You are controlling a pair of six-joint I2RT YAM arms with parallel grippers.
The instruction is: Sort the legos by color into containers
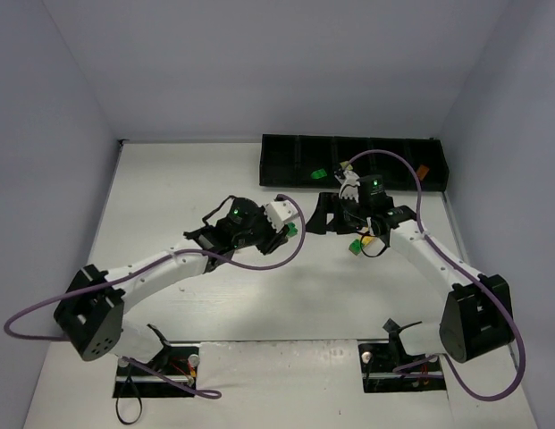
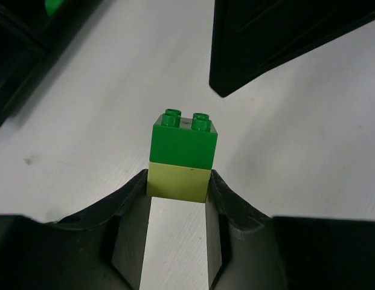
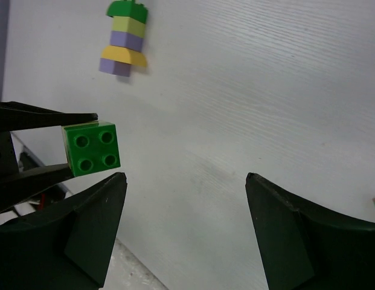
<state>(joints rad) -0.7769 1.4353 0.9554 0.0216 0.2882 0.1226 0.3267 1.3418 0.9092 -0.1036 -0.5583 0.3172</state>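
My left gripper (image 2: 178, 177) is shut on a lime green brick (image 2: 177, 184) with a dark green brick (image 2: 184, 140) stacked on its far end, held above the table. In the top view the left gripper (image 1: 292, 230) is mid-table, facing my right gripper (image 1: 325, 217). My right gripper (image 3: 184, 175) is open and empty, and the held dark green brick (image 3: 90, 148) sits just off its left fingertip. A stack of dark green, lime, lavender and yellow bricks (image 3: 124, 39) lies on the table. The black tray (image 1: 286, 154) stands at the back.
A green brick (image 1: 318, 173) and an orange brick (image 1: 421, 172) lie in tray compartments. Green and yellow bricks (image 1: 357, 244) lie under the right arm. A right gripper finger (image 2: 266, 42) looms ahead in the left wrist view, with the tray (image 2: 18, 54) at upper left.
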